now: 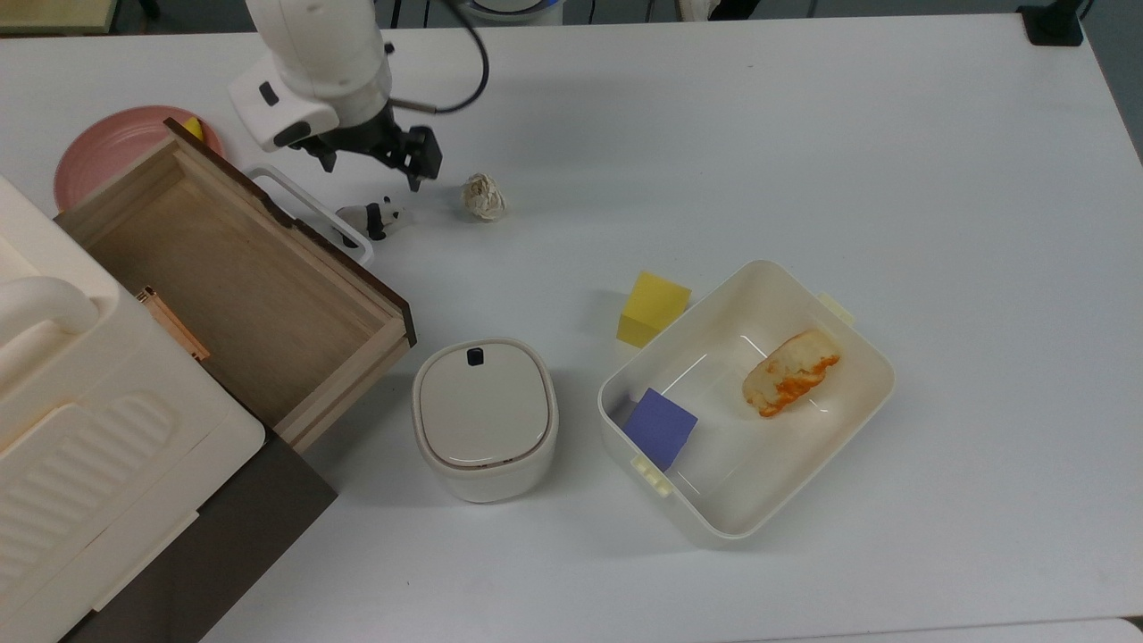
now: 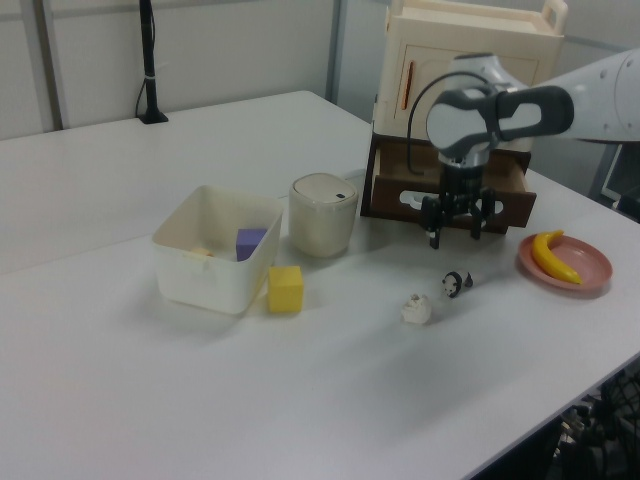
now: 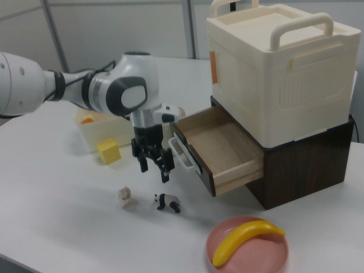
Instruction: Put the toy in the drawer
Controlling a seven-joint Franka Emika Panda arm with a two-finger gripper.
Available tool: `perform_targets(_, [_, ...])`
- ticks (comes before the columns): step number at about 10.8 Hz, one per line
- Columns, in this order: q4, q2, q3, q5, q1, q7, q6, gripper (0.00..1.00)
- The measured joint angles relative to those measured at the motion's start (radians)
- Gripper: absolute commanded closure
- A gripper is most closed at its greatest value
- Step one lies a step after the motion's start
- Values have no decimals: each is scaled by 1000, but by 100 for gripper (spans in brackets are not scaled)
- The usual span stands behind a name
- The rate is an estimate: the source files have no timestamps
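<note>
White table, cluttered. Top view: your gripper (image 1: 369,171), jaws spread and empty, hangs upper left of frame above the toy (image 1: 373,217), which stands a little in front of the drawer's (image 1: 228,268) white handle (image 1: 304,210). Risk: a finger catches that handle & shoves the drawer. Left view: paper ball (image 2: 416,310) sits near the toy (image 2: 456,284), centre-right; you could grab the wrong thing. Right view: toy (image 3: 166,202) is small, low centre; it may tip or slip on closing.
</note>
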Motion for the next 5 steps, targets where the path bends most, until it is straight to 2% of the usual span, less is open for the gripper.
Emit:
perform_targets(3, [-75, 8, -1, -32, 2, 259, 121, 0])
perform_targets(5, [-101, 24, -1, -34, 2, 342, 163, 0])
